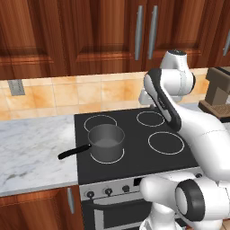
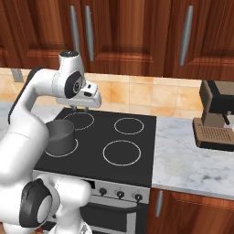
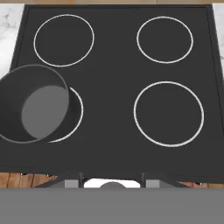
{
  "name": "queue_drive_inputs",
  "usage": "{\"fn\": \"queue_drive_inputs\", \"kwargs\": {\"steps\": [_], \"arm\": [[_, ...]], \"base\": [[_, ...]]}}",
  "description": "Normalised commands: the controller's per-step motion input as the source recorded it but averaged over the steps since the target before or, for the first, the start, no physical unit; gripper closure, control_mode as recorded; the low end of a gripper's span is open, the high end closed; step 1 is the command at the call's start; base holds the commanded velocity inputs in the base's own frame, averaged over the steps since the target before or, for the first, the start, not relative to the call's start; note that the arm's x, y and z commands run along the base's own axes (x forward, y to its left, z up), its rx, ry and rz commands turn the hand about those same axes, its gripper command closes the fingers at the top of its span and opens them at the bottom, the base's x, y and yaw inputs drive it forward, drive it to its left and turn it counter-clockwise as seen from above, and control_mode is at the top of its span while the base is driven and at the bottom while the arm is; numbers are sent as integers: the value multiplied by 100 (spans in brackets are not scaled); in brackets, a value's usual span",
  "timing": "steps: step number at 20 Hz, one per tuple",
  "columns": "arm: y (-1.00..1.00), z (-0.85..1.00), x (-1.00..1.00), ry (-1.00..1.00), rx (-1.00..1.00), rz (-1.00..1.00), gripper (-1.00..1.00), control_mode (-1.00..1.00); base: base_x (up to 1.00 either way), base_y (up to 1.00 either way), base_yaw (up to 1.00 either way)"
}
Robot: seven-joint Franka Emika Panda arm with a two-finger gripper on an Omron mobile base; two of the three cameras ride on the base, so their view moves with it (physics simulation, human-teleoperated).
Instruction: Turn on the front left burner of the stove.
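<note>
The gripper (image 2: 80, 109) is hanging empty, opening unclear, over the stove (image 1: 134, 134); it's needing to drop toward six o'clock for the knobs (image 1: 108, 191) to light the pan's (image 1: 106, 140) burner (image 3: 78, 109).

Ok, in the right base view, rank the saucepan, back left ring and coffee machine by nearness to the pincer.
1. Back left ring, stove's rear, and saucepan, front left: too close to call from the pincer.
2. Coffee machine, on the right counter.
</note>
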Motion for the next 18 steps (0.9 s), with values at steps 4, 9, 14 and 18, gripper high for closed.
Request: {"fn": "queue_drive_inputs", "kwargs": {"steps": [4, 9, 14, 18], "arm": [[27, -4, -3, -6, -1, 0, -100, -100], [97, -10, -14, -32, -9, -6, -100, -100], [99, -15, -6, -15, -17, -10, -100, -100], [80, -36, -13, -9, -7, -9, -100, -100]], "base": [[0, 0, 0], [0, 0, 0], [0, 0, 0], [0, 0, 0]]}}
